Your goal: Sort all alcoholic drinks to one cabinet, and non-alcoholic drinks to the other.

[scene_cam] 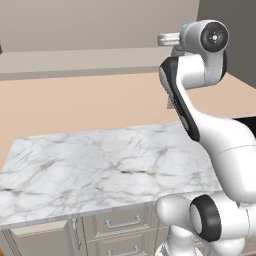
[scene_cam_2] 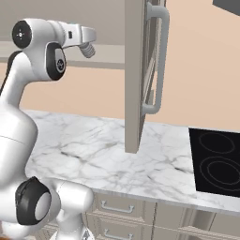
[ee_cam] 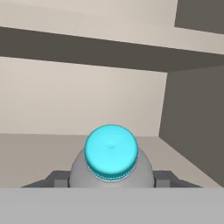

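1. Gripper (ee_cam: 112, 183): seen from the hand camera, its two dark finger tips sit one on each side of a bottle's shoulder, pinching it between them.
2. Clear bottle with a pale teal cap (ee_cam: 111, 153): a stubby plastic bottle, held in the gripper with its cap pointing back toward the hand.
3. Cabinet interior: a pale back wall, a darker side wall at the right, and a shelf board crossing above the bottle; a floor panel lies below it. Whether the bottle touches that floor cannot be told.
4. Arm: in the left base view it rises from the lower right and reaches up and away from the counter, its wrist level with the upper cabinets.
5. Cabinet door (scene_cam_2: 136, 75): stands open, edge-on in the right base view, with a long pale handle (scene_cam_2: 158, 61).
6. Marble counter (scene_cam: 100, 165): lies below the arm.
7. Black cooktop (scene_cam_2: 218, 161): set into the counter at the right.
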You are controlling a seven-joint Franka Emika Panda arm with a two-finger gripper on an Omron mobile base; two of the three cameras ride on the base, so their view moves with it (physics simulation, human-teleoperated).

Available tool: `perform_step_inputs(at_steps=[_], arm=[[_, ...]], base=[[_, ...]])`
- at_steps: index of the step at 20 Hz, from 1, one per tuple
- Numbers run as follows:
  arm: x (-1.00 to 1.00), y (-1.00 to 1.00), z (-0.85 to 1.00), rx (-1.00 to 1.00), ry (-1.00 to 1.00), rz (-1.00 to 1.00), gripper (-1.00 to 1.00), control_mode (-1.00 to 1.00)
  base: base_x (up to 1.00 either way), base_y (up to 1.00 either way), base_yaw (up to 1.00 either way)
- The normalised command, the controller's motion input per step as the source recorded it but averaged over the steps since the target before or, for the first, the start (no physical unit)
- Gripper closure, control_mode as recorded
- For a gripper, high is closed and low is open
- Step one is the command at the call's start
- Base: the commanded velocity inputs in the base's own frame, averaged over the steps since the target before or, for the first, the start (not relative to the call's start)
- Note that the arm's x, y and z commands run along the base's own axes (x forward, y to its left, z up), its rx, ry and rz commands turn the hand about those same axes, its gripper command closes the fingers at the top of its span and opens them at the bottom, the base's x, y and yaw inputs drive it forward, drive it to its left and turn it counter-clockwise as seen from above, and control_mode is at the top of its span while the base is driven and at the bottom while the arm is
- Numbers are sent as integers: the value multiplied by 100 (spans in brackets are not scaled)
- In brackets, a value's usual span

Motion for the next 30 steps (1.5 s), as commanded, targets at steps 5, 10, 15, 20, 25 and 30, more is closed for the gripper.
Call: perform_step_inputs(at_steps=[5, 10, 15, 20, 25, 30], arm=[[23, 0, 0, 0, 3, -2, 100, -100], [25, 0, 0, 0, 4, -2, 100, -100], [28, 0, 0, 0, 4, -2, 100, -100], [25, -1, -3, 0, 2, -2, 100, -100], [21, -1, -2, 0, 2, -3, 100, -100], [10, 0, 0, 0, 0, -2, 100, -100]], base=[[0, 0, 0], [0, 0, 0], [0, 0, 0], [0, 0, 0], [0, 0, 0], [0, 0, 0]])
